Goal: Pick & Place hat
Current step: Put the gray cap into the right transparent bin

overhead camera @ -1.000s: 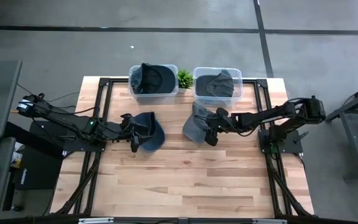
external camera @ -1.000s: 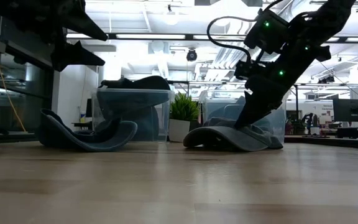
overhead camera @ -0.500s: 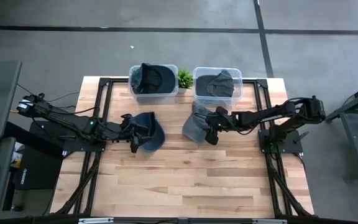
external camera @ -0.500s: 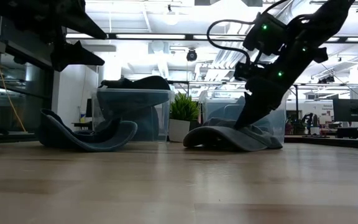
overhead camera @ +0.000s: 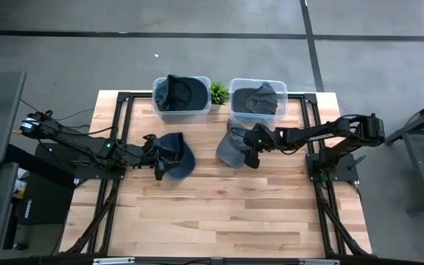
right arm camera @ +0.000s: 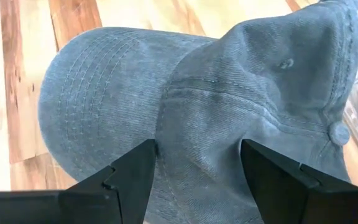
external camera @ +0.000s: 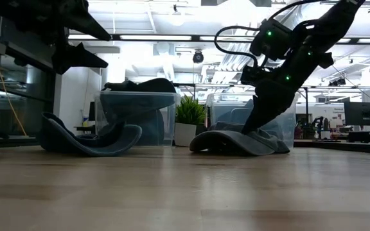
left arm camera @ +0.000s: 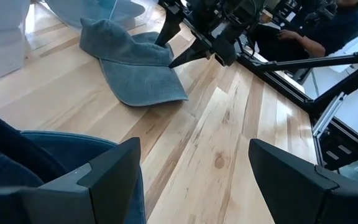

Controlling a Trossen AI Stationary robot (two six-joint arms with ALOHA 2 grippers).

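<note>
A grey-blue hat [overhead camera: 232, 149] lies on the table's far middle with its brim flat; it also shows in the low view [external camera: 236, 141] and the left wrist view [left arm camera: 135, 68]. My right gripper [overhead camera: 249, 149] is open and stands down on its crown [right arm camera: 197, 149]. A dark blue hat [overhead camera: 177, 156] lies upside down to its left, resting on its crown [external camera: 88, 140]. My left gripper [overhead camera: 157, 157] is open and hangs above that hat's left side without touching it [left arm camera: 194, 146]. My right gripper's open fingers come slanting down from the table's right onto the front of the grey-blue hat's crown [right arm camera: 197, 118], just behind the brim. Both fingertips [right arm camera: 148, 152] meet the cloth, with a stretch of crown between them. The hat lies on the table.
Two clear bins stand at the far edge, the left one [overhead camera: 181, 94] and the right one [overhead camera: 257, 98], each holding a dark hat. A small green plant [overhead camera: 218, 93] stands between them. Bare wood lies toward the near edge [overhead camera: 219, 213].
My right gripper has gone a little toward the table's left and far edge over the grey-blue hat, staying down on it. The hat has kept its place.
</note>
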